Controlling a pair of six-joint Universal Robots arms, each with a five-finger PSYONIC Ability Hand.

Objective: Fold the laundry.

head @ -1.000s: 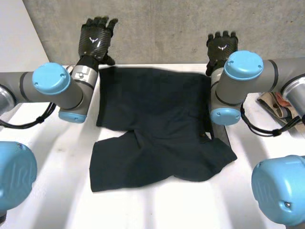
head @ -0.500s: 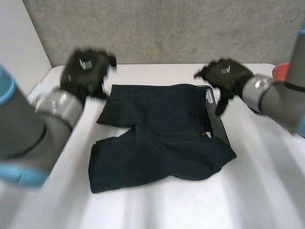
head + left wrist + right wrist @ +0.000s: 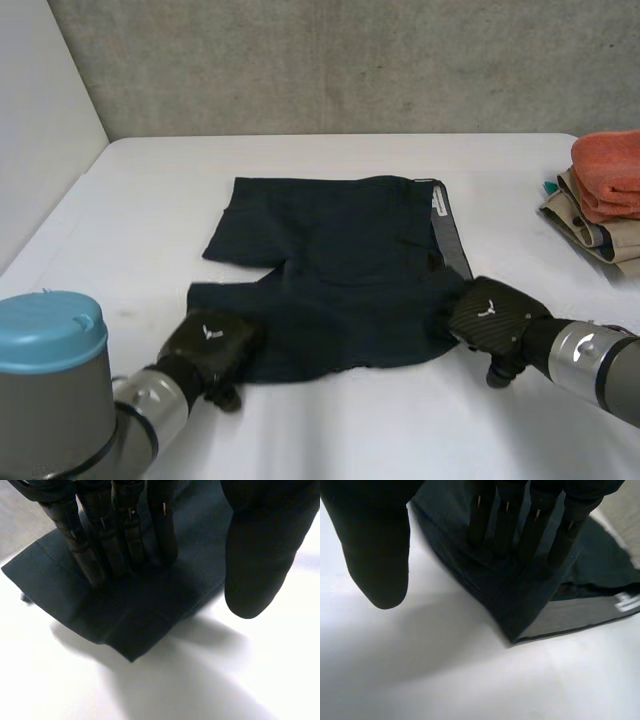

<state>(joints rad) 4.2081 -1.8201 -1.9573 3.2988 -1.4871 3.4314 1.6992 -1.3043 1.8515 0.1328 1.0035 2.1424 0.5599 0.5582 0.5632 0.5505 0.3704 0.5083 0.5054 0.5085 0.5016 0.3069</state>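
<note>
1. You've got dark navy shorts lying flat mid-tabletop. The grey-lined waistband is at the robot's right and both leg openings are toward its left, so the long axis runs L–R across the head view.
2. The left hand sits on the near-left corner, i.e. the hem of the nearer leg. In the left wrist view its fingers are straight, side by side and resting on the cloth. The thumb stands apart and pinches nothing.
3. The right hand is on the near-right corner, by the waistband end. In the right wrist view its fingers are straight and pressed onto the cloth, with the thumb held off over bare tabletop.
4. Both hands cover those corners in the head view, so you can't make out the cloth under the palms there.
5. An orange towel sits atop a beige pile at the far right, cut off by the view's edge.
</note>
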